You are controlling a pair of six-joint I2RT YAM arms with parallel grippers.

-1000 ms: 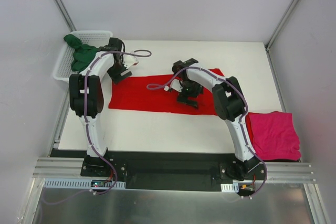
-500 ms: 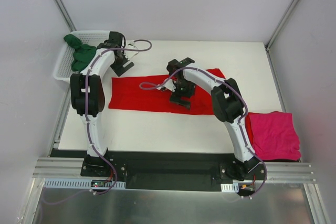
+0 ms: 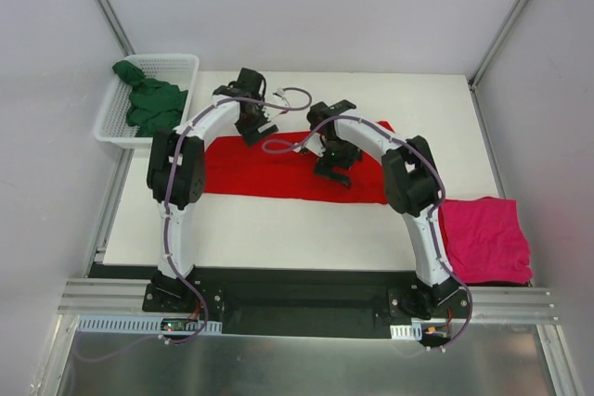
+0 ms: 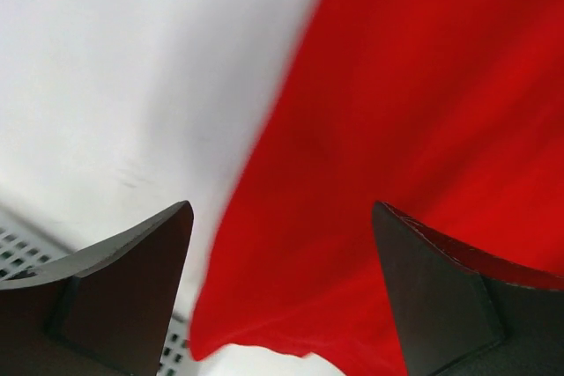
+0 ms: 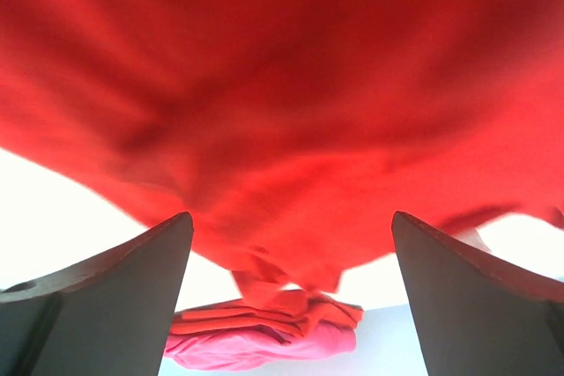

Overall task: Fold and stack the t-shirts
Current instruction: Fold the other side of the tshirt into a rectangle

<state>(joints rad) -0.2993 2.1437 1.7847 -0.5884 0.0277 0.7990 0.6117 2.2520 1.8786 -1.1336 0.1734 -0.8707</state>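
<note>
The red t-shirt (image 3: 269, 172) lies as a long flat band across the middle of the table. My left gripper (image 3: 252, 127) hovers open at the band's far edge; in the left wrist view the red cloth (image 4: 397, 129) and its edge show between the spread fingers (image 4: 132, 253), with nothing held. Over the band's right half my right gripper (image 3: 331, 166) stands open, red cloth (image 5: 282, 85) filling its view. The magenta-pink t-shirt (image 3: 484, 238) lies folded at the table's right front corner, also seen as a pink bundle (image 5: 264, 345). The dark green t-shirt (image 3: 148, 104) is bunched in the basket.
A white mesh basket (image 3: 176, 64) stands at the far left, on the white table (image 3: 278, 229). Grey walls close in the sides and the back. A black rail (image 3: 297, 289) with the arm bases runs along the near edge.
My left arm has swung right, from beside the basket to the far edge of the red t-shirt. The right gripper has shifted only slightly over the shirt.
</note>
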